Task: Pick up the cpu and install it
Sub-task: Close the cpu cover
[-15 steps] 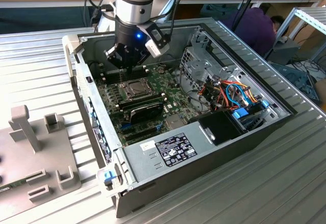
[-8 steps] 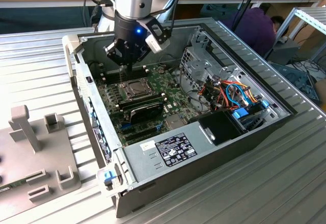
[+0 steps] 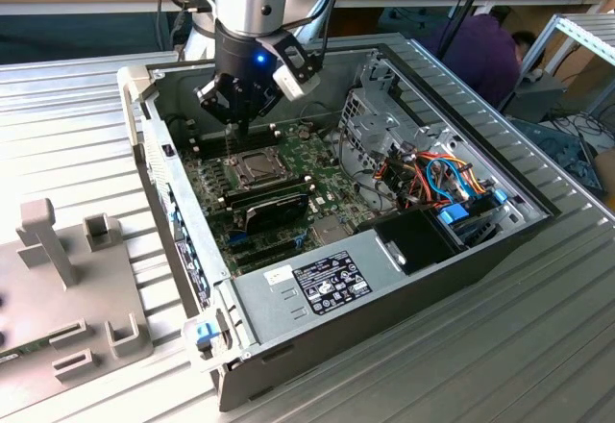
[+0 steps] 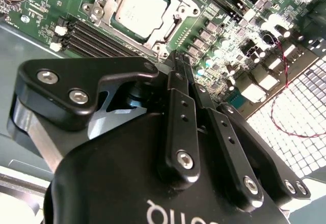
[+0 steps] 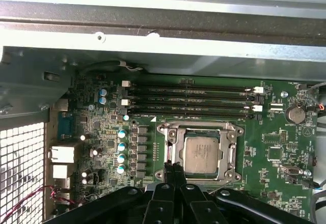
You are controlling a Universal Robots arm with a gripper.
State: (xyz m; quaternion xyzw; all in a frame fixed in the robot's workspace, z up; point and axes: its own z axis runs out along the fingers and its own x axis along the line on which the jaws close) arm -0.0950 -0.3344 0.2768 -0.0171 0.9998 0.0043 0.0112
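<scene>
The cpu point(image 5: 200, 154), a small square chip with a dull silvery top, lies flat in the socket on the green motherboard point(image 5: 265, 132), ringed by the metal socket frame point(image 5: 198, 128). It appears again in the second wrist view point(image 4: 141, 7) and sits under the arm in the exterior view point(image 3: 252, 163). My gripper point(image 5: 174, 167) hangs just above the board beside one edge of the socket frame, apart from the chip. Its black fingers point(image 4: 179, 61) are pressed together with nothing between them. In the exterior view the gripper point(image 3: 238, 127) is inside the open computer case point(image 3: 404, 269).
Dark memory slots point(image 5: 188, 102) run beside the socket. A metal drive cage point(image 3: 384, 115) with coloured cables fills the exterior view's right of the case, and a grey power supply lies along its near side. A grey fixture point(image 3: 67, 288) stands outside on the left. A person in purple point(image 3: 476, 48) bends at the back.
</scene>
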